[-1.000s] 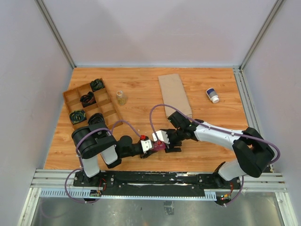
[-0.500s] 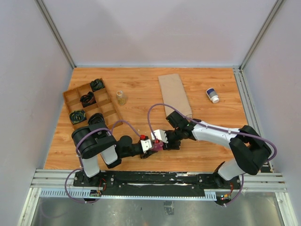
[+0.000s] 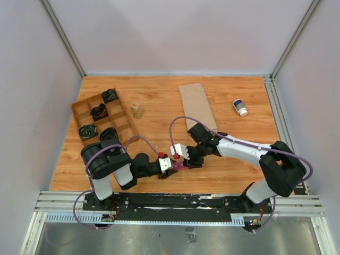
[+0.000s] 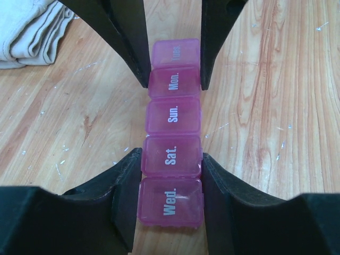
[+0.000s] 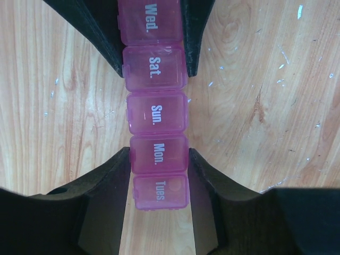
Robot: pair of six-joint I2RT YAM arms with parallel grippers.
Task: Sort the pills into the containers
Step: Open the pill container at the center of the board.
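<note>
Left wrist view: pill strip (image 4: 171, 149) held just off the bench (image 4: 276, 106), near-right of the wooden tray (image 3: 85, 101), both jaws clamped across it. Pull unevenly and you'll twist it or pop lids.

**Robotics laboratory test cell.** A wood-grain counter (image 3: 159, 95) is boxed in on the left, far and right sides by plain pale walls (image 3: 175, 37) framed with aluminium posts (image 3: 64, 37). A left arm (image 3: 109, 162) and a right arm (image 3: 244, 150) are bolted to a metal rail (image 3: 180, 202) at the near edge, trailing purple cables (image 3: 171, 130).
</note>
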